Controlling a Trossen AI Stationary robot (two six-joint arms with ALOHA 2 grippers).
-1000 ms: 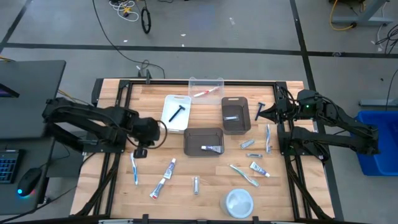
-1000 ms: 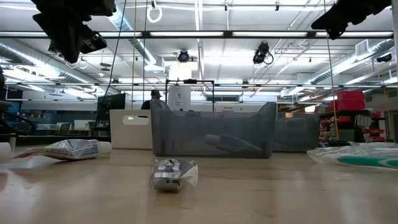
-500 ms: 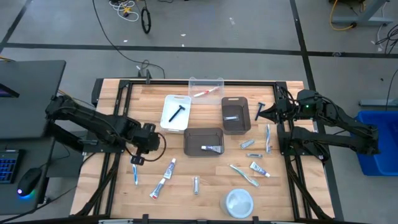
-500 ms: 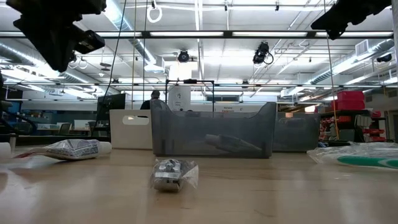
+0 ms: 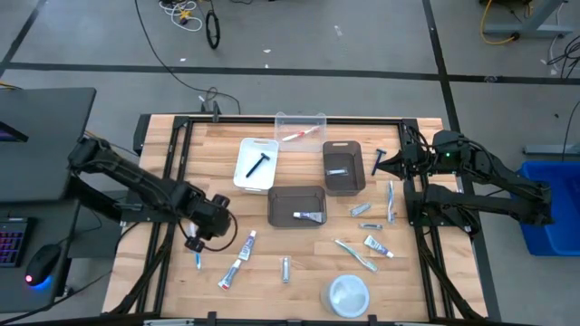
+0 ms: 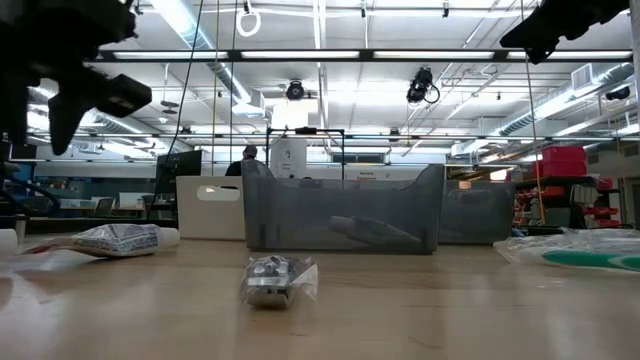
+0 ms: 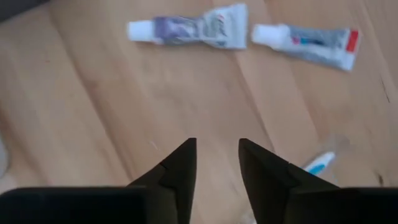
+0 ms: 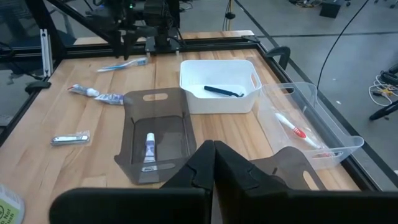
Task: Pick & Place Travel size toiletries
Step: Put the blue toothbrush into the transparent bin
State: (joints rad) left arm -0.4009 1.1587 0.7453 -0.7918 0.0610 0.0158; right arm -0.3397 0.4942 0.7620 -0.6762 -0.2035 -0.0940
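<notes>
The left gripper has swung down the table since a second ago (it was up beside the white bin then) and now hangs over the blue toothbrush near the left edge. Its fingers, pressed together before, now stand apart with a clear gap, and nothing is between them; in the wrist view the toothbrush's tip lies just beside them, and I cannot tell whether they touch it. The right gripper waits over the table's far right side, fingers closed on nothing.

Counting what lies loose on the wood: two toothpaste tubes by the left gripper, one small silvery packet, and on the right a cluster of about five more tubes and brushes. Binned so far: one black razor in the white bin, one pink toothbrush in the clear bin, and one tube in the near grey bin. A second grey bin holds one item too.
</notes>
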